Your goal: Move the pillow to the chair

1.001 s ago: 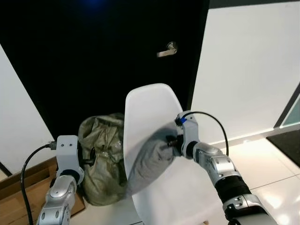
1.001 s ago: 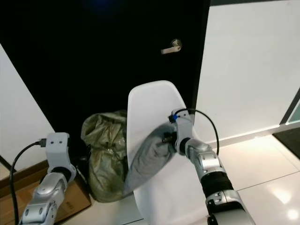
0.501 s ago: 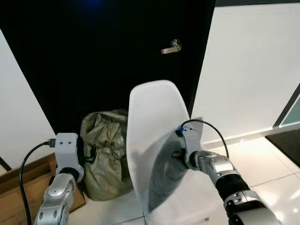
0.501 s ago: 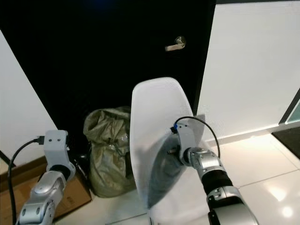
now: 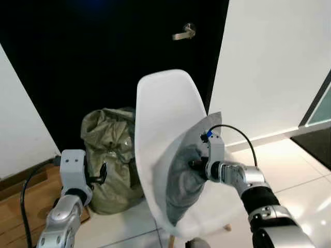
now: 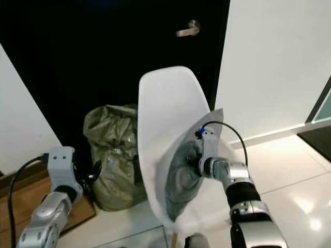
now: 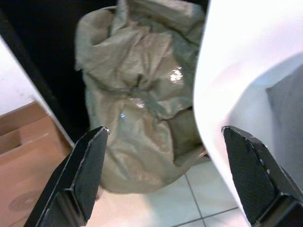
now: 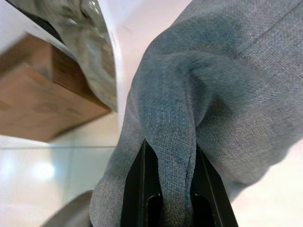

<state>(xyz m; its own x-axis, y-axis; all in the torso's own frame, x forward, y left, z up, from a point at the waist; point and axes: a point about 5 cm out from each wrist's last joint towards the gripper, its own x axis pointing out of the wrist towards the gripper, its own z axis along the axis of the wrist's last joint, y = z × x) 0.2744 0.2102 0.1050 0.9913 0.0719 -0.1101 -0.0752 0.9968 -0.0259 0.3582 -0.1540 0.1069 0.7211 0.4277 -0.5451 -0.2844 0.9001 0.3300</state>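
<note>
A grey pillow [image 5: 183, 175] leans upright inside the white shell chair [image 5: 163, 108], against its backrest and over the seat. My right gripper [image 5: 195, 164] is shut on a bunched fold of the pillow [image 8: 173, 156] near its upper edge; the black fingers [image 8: 137, 189] pinch the cloth from both sides. My left gripper [image 7: 165, 175] stands open to the left of the chair, fingers [image 7: 83, 175] wide apart, holding nothing, with the chair's edge [image 7: 222, 94] between it and the pillow.
An olive-green sack [image 5: 108, 155] sits on the floor left of the chair, against a black door [image 5: 103, 51] with a metal handle [image 5: 183, 32]. A cardboard box [image 5: 20, 201] lies at the lower left. White wall and glossy tiles [image 5: 289, 165] lie to the right.
The camera shifted and the chair now sits higher in view and closer. My right gripper has carried the pillow down into the chair's shell. The left arm has stayed beside the sack.
</note>
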